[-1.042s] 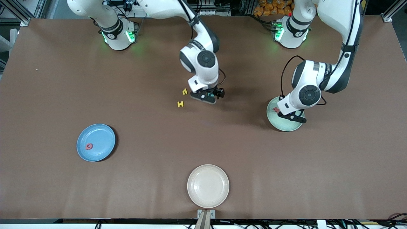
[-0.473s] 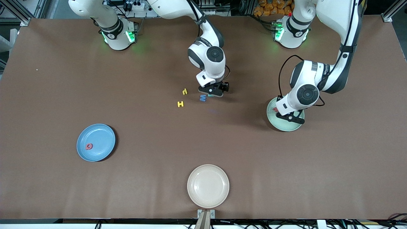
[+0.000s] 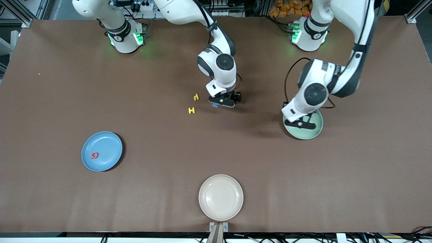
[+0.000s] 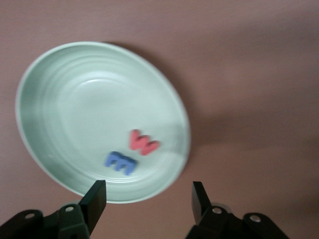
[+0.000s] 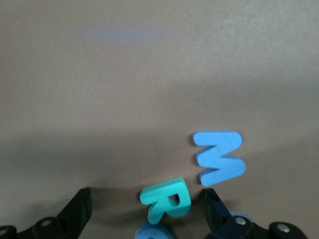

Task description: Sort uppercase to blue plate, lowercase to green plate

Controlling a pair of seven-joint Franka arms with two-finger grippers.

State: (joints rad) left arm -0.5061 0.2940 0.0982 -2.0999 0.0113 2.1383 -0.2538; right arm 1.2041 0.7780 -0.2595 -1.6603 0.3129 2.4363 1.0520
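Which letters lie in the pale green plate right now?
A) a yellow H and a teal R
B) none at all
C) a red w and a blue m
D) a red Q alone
C: the left wrist view shows a red w and a blue m side by side in the green plate.

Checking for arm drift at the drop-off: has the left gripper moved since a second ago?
Yes. The left gripper, open over the green plate, has shifted toward the right arm's end of the table, a little way across the plate.
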